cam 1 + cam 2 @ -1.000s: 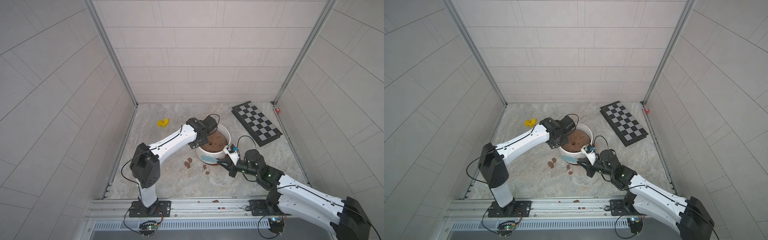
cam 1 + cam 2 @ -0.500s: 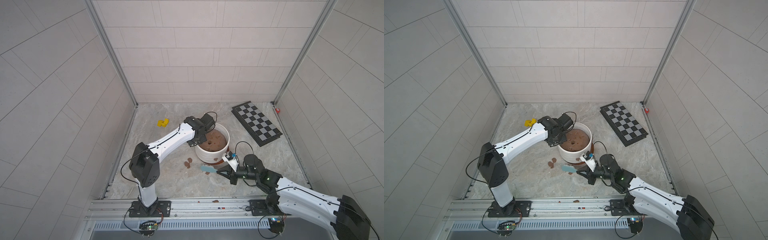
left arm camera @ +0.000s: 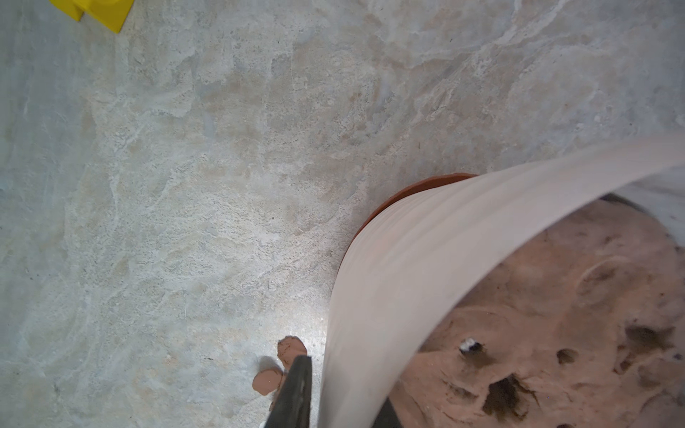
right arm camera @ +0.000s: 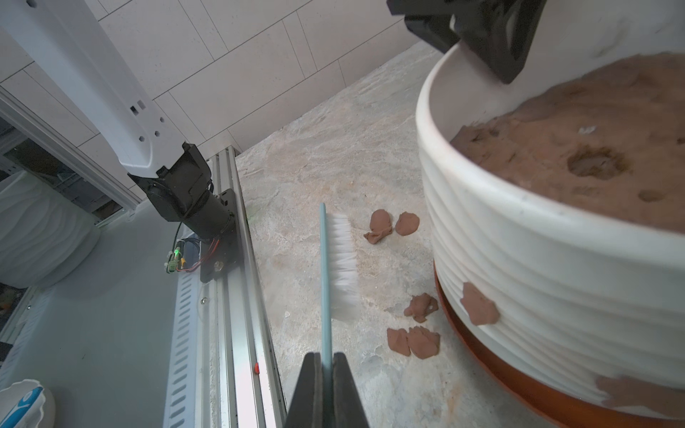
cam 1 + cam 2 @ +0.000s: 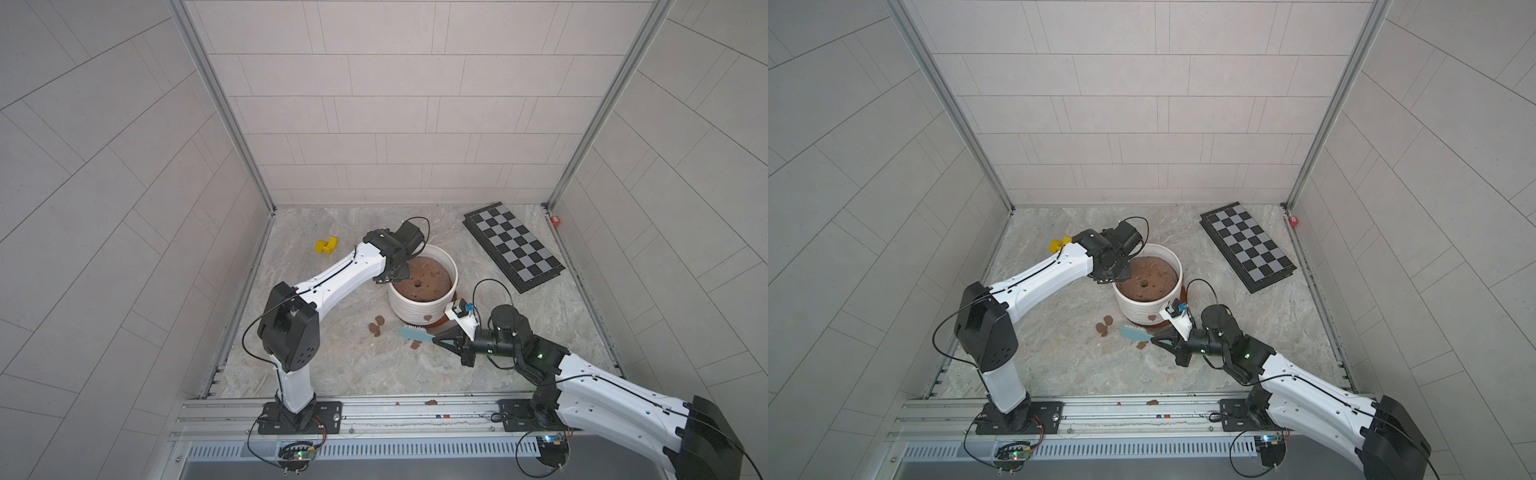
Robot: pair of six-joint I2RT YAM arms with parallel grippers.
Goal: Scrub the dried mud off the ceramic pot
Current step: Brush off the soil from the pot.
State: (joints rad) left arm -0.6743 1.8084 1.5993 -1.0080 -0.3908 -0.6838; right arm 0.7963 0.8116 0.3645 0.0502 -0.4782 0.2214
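Note:
The white ribbed ceramic pot point(image 5: 419, 309) point(image 5: 1138, 309) stands upright on its orange saucer point(image 4: 493, 365), filled with a brown mound. Dried mud point(image 5: 427, 318) point(image 5: 1152, 318) point(image 4: 479, 304) sticks as a patch to its front wall. Loose lumps of it point(image 5: 377, 325) point(image 4: 413, 341) lie on the floor beside the pot. My left gripper point(image 5: 395, 276) point(image 3: 344, 385) straddles the pot's rim, slightly open, its outer finger point(image 3: 296, 389) a sliver off the wall. My right gripper point(image 5: 440, 340) point(image 4: 326, 361) is shut on the light-blue handle of a white-bristled brush point(image 5: 415, 333) point(image 4: 339, 266), held low, just clear of the pot.
A folded chessboard point(image 5: 513, 247) lies at the back right and a yellow block point(image 5: 326, 246) at the back left. The metal rail point(image 5: 374, 411) runs along the front edge with a small brown lump point(image 5: 431, 402) on it. Tiled walls close in three sides.
The pot is still upright on its saucer. My right gripper drew the brush away from its wall. The left jaws have loosened on the rim.

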